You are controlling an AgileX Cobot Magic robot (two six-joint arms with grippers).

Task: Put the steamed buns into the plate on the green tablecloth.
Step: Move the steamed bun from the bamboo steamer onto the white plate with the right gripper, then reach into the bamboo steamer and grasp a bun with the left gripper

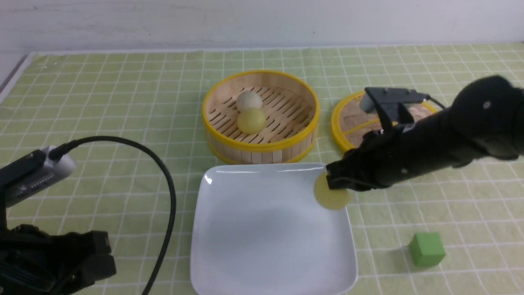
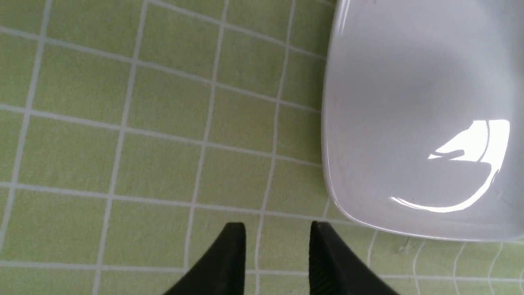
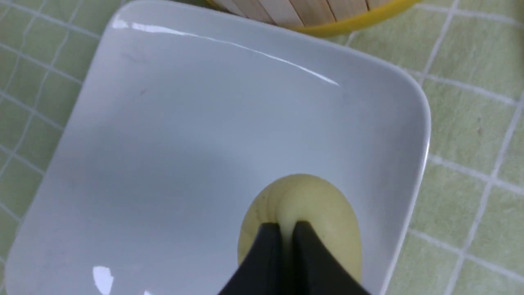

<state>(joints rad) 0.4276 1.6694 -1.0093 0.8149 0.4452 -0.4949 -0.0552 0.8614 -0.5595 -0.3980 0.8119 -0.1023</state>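
Note:
My right gripper [image 1: 333, 182] is shut on a pale yellow-green steamed bun [image 1: 332, 196], pinching it over the right rim of the white square plate [image 1: 229, 246]. In the right wrist view the fingertips [image 3: 270, 233] squeeze the bun [image 3: 315, 205] above the plate [image 3: 163, 143]. An off-white bun [image 1: 249, 100] and a second yellow-green bun [image 1: 251, 121] lie in the bamboo steamer basket [image 1: 303, 139]. My left gripper [image 2: 277, 229] is open and empty over the green tablecloth [image 2: 123, 155], beside the plate's corner [image 2: 348, 205].
The woven round lid [image 1: 352, 121] lies right of the basket, partly behind my right arm. A green cube [image 1: 426, 248] sits on the cloth right of the plate. A black cable [image 1: 163, 192] arcs from my left arm at the front left.

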